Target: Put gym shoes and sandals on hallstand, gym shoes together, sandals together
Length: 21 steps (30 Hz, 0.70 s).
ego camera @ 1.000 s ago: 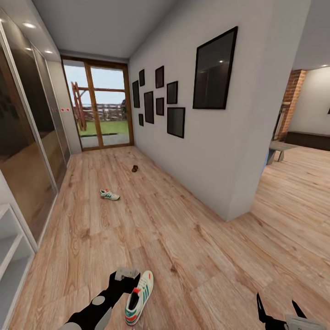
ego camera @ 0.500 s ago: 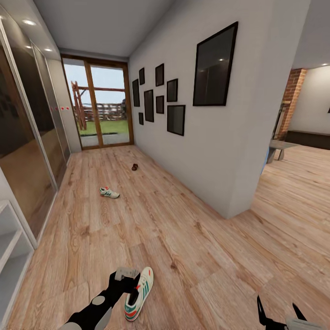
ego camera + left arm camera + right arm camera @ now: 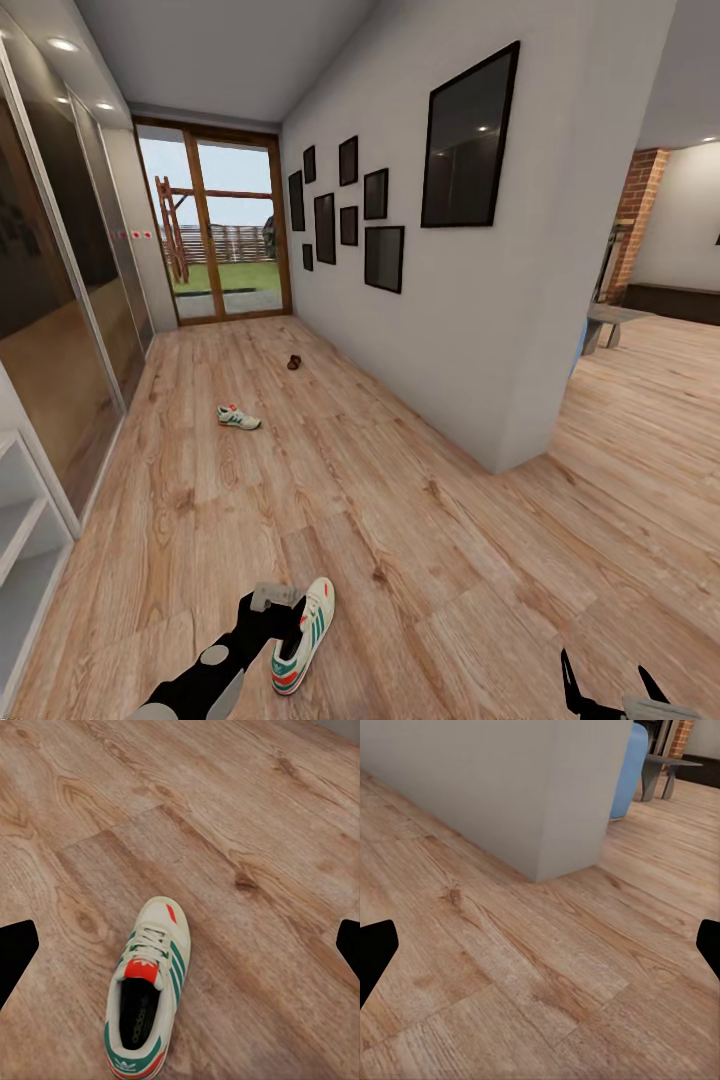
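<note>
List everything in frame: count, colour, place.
gym shoes: 2, cream-white with green stripes; near one on the floor by the left gripper, far one mid-corridor
sandal: 1 small dark brown item, far down the corridor; too small to confirm
hallstand: 1, pale grey, at the left edge
corridor floor: brown wood planks
picture frames: several, black, on the right wall
glass door: 1, wood-framed, at the corridor's end
left gripper: open, above the near shoe
right gripper: open, over bare floor
</note>
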Motion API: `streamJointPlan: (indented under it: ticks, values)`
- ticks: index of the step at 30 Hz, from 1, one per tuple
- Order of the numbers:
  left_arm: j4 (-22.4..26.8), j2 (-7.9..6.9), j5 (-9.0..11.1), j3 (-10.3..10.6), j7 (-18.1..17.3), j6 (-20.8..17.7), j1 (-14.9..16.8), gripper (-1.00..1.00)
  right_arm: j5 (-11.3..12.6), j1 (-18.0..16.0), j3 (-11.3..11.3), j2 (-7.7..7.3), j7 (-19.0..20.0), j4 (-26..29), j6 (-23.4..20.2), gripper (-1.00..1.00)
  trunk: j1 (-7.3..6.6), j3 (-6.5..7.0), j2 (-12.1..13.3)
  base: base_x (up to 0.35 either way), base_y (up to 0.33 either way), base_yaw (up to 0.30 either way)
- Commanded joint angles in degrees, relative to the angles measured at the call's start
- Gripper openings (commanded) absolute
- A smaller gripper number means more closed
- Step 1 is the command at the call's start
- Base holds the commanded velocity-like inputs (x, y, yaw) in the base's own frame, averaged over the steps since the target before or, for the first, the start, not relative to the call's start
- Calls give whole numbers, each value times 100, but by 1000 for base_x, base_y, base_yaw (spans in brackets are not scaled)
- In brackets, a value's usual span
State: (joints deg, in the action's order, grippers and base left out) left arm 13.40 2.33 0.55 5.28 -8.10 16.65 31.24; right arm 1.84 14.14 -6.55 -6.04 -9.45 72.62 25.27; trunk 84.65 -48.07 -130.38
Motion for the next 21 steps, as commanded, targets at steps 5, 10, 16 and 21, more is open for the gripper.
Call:
streamJointPlan:
  ticks: [5, 10, 16, 21]
  values:
    - [-6, -7, 6, 22, 13, 22, 5, 100, 18, 2, 5, -3, -13, 1, 13, 100, 43, -40, -82, 0, 0, 0]
    - [-8, -6, 6, 19, 22, 22, 5, 100, 15, 1, 5, -3, -13, -1, 16, 100, 153, -130, -283, 0, 0, 0]
    - [-10, -5, 6, 18, 25, 22, 5, 100, 17, 1, 6, -3, -13, -2, 19, 100, 285, -238, -524, 0, 0, 0]
    - [-8, -4, 6, 18, 23, 22, 5, 100, 16, 1, 10, -3, -13, -2, 19, 100, 395, -328, -724, 0, 0, 0]
